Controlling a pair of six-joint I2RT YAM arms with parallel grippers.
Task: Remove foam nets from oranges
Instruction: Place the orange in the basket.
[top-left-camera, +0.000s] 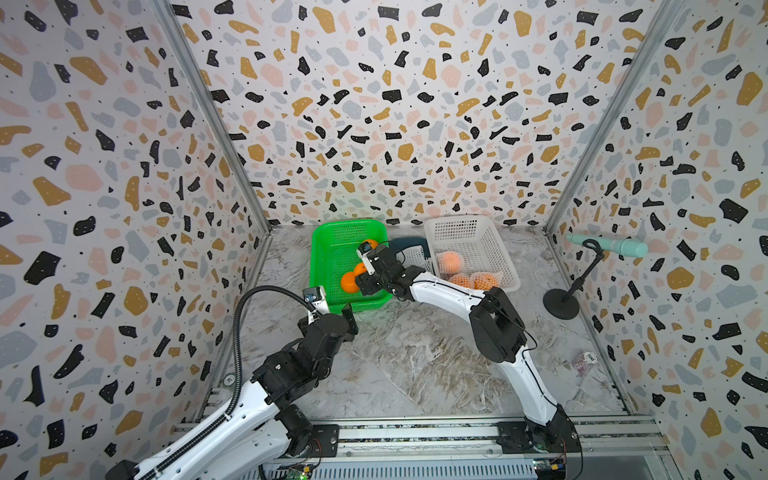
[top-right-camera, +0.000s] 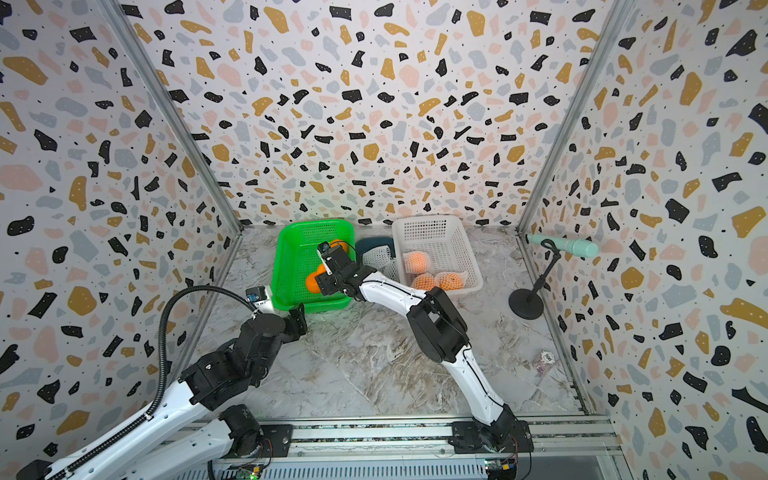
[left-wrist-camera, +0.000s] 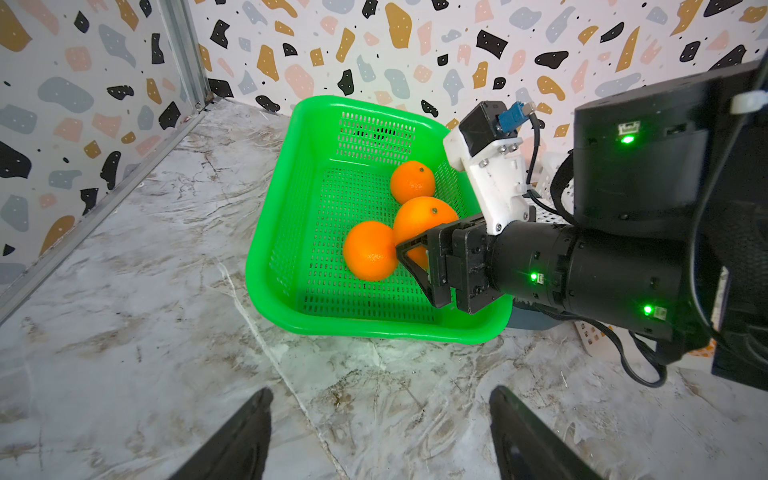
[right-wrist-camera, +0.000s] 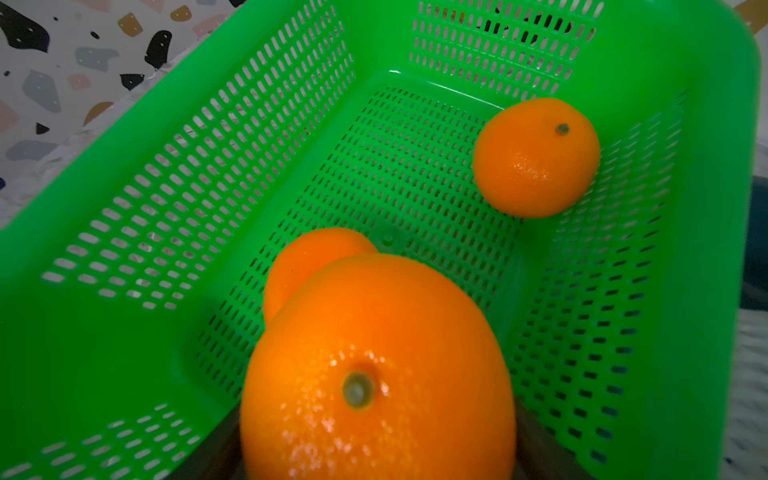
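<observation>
Over the marble surface (top-left-camera: 415, 353) at the left, the left jaws hang spread wide and empty, their fingers (left-wrist-camera: 249, 436) just short of the green basket (top-left-camera: 322, 257). Three bare oranges are in that basket. One (left-wrist-camera: 370, 249) lies toward its near end and one (left-wrist-camera: 412, 180) toward the back. Between them a third orange (right-wrist-camera: 374, 374) sits in the right jaws, which reach in over the basket's right rim and clasp it at a broad spread, a dark finger (left-wrist-camera: 442, 249) on each side. Right of the basket, a dark bin (top-left-camera: 409, 242) holds white foam nets (top-left-camera: 409, 254). Next comes a white basket (top-left-camera: 498, 257) with three netted oranges (top-left-camera: 451, 262) toward its near end. Farthest right, a teal cylinder (top-left-camera: 606, 246) rests on a black stand (top-left-camera: 561, 305).
</observation>
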